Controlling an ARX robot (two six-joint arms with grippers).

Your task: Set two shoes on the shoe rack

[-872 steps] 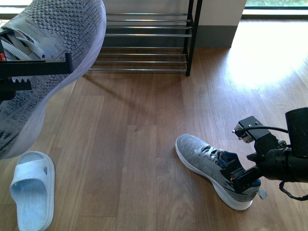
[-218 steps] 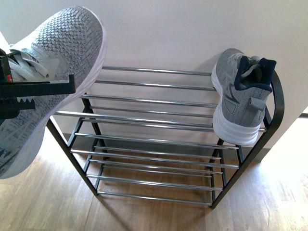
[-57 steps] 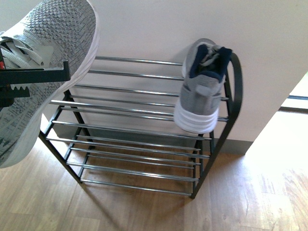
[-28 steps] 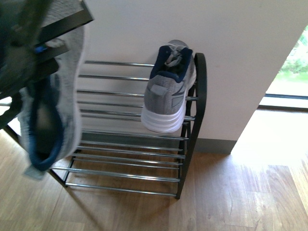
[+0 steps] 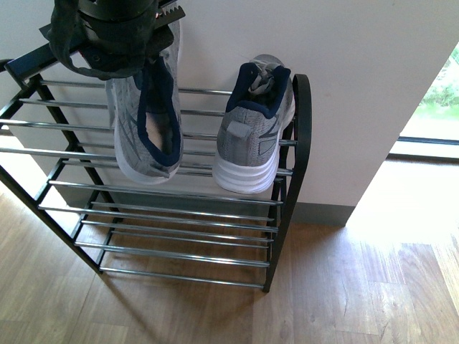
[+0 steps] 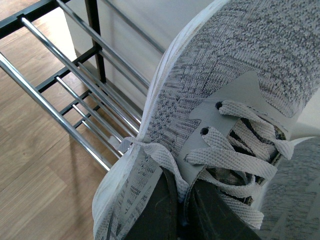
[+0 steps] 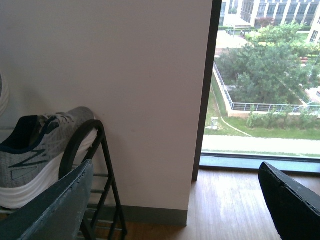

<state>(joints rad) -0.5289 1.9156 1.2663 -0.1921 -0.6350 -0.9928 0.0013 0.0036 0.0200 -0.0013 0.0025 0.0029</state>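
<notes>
Rack bars (image 5: 215, 197): shiny smooth chrome
Rack side frame (image 5: 290, 201): matt black metal
Sneaker on rack (image 5: 251, 136): grey knit, smooth white sole
Floor below rack (image 5: 358, 287): wood, faint sheen

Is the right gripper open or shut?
Open. The right gripper shows its fingers wide apart in the wrist view, nothing between them; the grey sneaker rests on the shoe rack.

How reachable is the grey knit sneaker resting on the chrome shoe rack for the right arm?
Probably yes, from above: the right gripper is open and empty, but the black side frame stands between it and the sneaker.
</notes>
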